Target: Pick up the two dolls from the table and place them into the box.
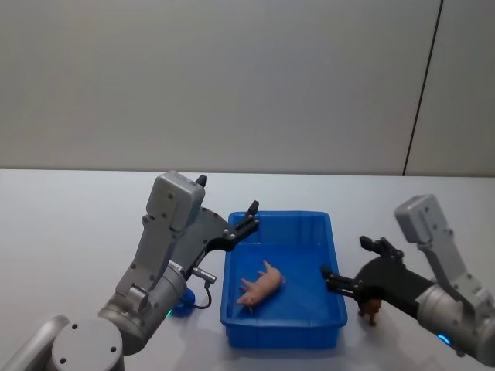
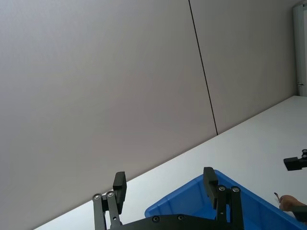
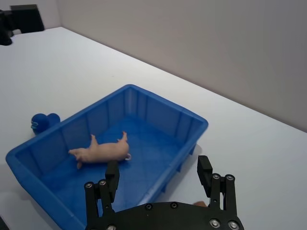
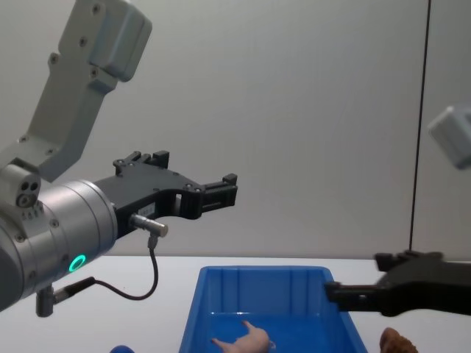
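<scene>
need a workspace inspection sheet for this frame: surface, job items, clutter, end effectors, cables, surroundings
Surface: white table, flat and bare around the work.
Job's things: blue box open-topped at centre; dark-blue doll on the table at the box's left side; brown-tufted doll on the table at its right side. Neither is in the box.
Clutter: pink figure lying on the box floor.
End effectors: left end effector open, raised near the box's far-left corner; right end effector open, at the box's right rim, above the brown-tufted doll.
Cables: black cable looping under the left wrist.
Surroundings: plain grey wall with one dark seam.
</scene>
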Available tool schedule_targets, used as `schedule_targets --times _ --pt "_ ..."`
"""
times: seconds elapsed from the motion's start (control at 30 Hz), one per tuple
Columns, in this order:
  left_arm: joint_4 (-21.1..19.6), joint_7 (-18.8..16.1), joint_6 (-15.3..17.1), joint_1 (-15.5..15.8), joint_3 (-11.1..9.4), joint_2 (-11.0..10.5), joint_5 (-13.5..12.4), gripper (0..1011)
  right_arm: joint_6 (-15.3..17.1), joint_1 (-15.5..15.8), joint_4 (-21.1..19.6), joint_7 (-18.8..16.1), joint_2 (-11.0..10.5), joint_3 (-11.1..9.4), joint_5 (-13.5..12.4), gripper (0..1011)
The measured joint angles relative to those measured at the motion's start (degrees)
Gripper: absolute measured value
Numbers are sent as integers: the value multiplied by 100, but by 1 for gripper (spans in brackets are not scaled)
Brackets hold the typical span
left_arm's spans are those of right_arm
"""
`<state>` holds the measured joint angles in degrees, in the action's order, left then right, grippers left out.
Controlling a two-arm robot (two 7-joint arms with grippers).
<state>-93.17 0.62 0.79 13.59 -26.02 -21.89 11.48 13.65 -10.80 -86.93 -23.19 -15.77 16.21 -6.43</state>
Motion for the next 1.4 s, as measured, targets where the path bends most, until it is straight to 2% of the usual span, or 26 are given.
schedule_targets --times 0.33,0.63,1.27,1.4 --pt "0 0 0 0 0 0 0 1003 15 323 -162 259 -260 -166 -265 1001" --pt "0 0 0 0 0 0 0 1003 31 491 -69 394 -377 -219 -320 1001" --pt "0 0 0 0 0 0 0 1003 23 435 337 412 -292 -135 -216 1001" --pt "0 0 0 0 0 0 0 1003 22 372 447 405 -240 -101 -176 951"
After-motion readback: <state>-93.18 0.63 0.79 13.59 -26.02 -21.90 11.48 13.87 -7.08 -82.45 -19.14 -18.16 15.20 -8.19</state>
